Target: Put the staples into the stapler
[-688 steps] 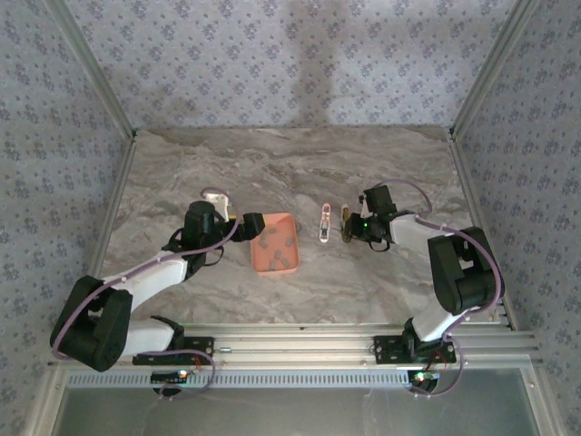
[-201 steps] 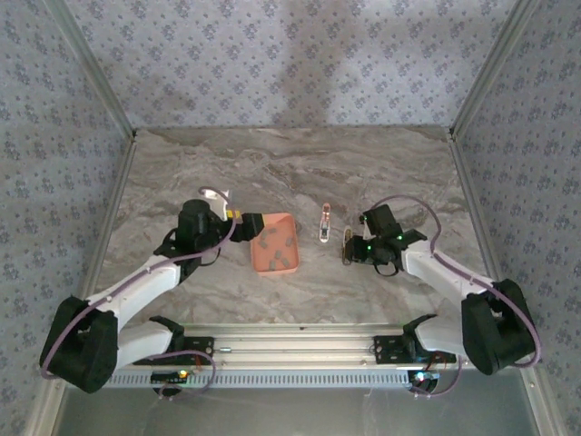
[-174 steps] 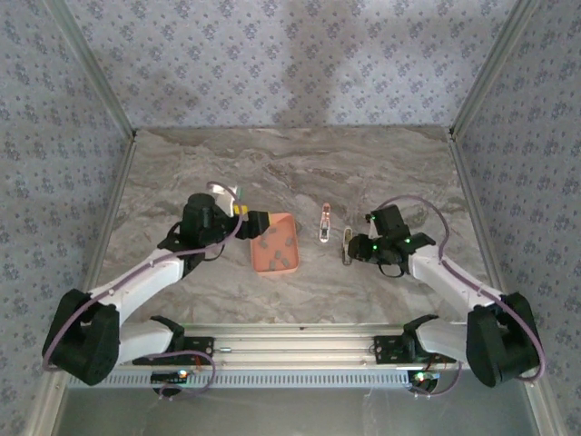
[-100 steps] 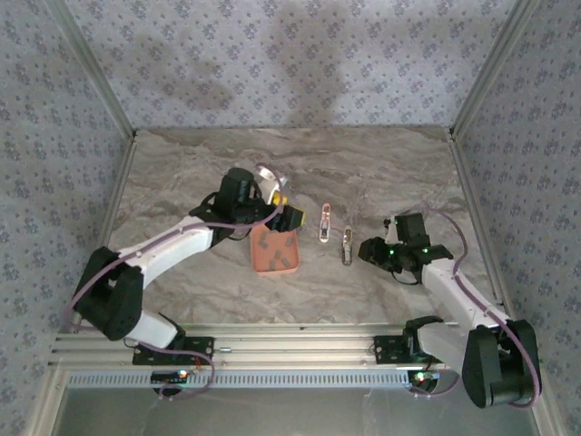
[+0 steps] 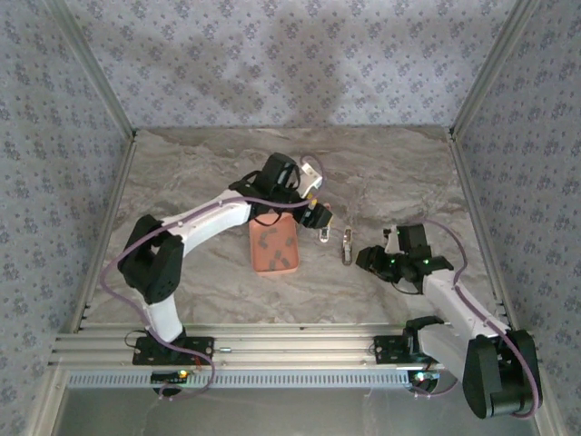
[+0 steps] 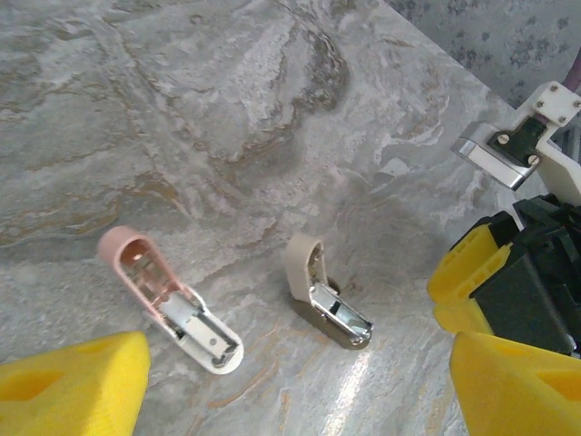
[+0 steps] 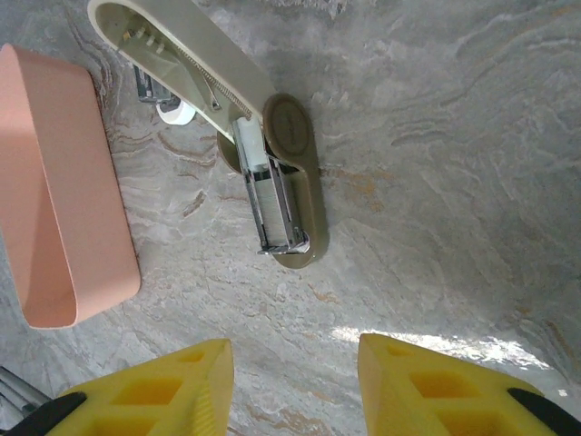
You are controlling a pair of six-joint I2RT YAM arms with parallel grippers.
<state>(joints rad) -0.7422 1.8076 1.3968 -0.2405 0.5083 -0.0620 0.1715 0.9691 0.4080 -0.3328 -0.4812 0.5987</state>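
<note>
Reading the top view: the left arm reaches across the salmon tray (image 5: 292, 259), and the left gripper (image 5: 318, 218) hangs just beside the far end of the pink stapler (image 5: 323, 233). Its jaws are wide apart with nothing between them. The left wrist view agrees: the yellow fingers (image 6: 73, 381) sit spread at the bottom corners and don't touch the stapler. The pink stapler lies hinged open on the marble table (image 5: 182, 182), metal channel up. The beige stapler (image 5: 346, 246) lies just to its right, also hinged open, channel exposed. The right gripper (image 5: 366, 258) is near the beige stapler's right side, jaws apart, holding nothing, not touching it. The staples (image 5: 270, 242) lie loose in the tray, left of both staplers. Cannot tell whether either channel has staples in it.
</note>
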